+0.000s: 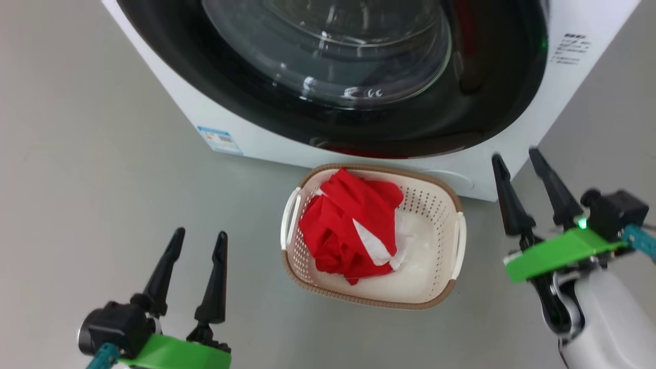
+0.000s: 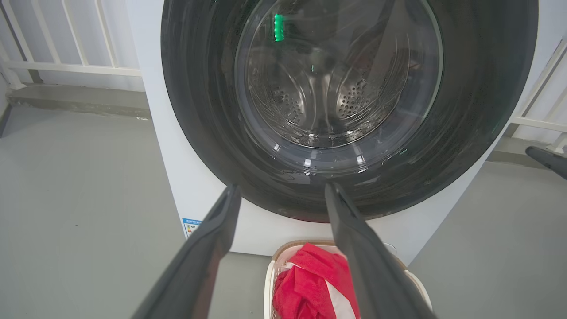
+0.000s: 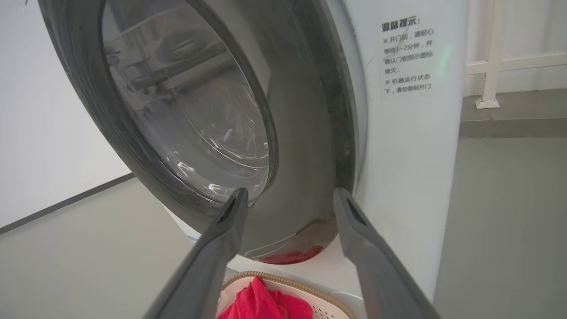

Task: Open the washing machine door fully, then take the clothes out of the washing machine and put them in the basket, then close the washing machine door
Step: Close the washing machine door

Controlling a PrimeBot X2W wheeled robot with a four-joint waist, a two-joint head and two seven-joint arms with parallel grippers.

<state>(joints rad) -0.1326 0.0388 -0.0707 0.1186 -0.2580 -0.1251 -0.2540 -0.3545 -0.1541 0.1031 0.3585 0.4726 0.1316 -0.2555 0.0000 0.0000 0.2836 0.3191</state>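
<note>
long black tapered fingers (image 1: 164, 266) on green brackets (image 1: 558, 253), black wrist housings (image 1: 110, 325), white forearm (image 1: 610, 318).

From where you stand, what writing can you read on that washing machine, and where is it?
"温馨提示:" heads the notice label on the washing machine front, right of the door.
"※ 开门前,请耐心等待1~2分钟,并确认门锁指示图标熄灭;" is on the same label.
"※ 机器运行状态下,请勿强制开门" is on the same label.
The blue-and-white sticker, low on the front and left of the door, is too blurred to read.
The glass marks on the door are too small to read.
</note>
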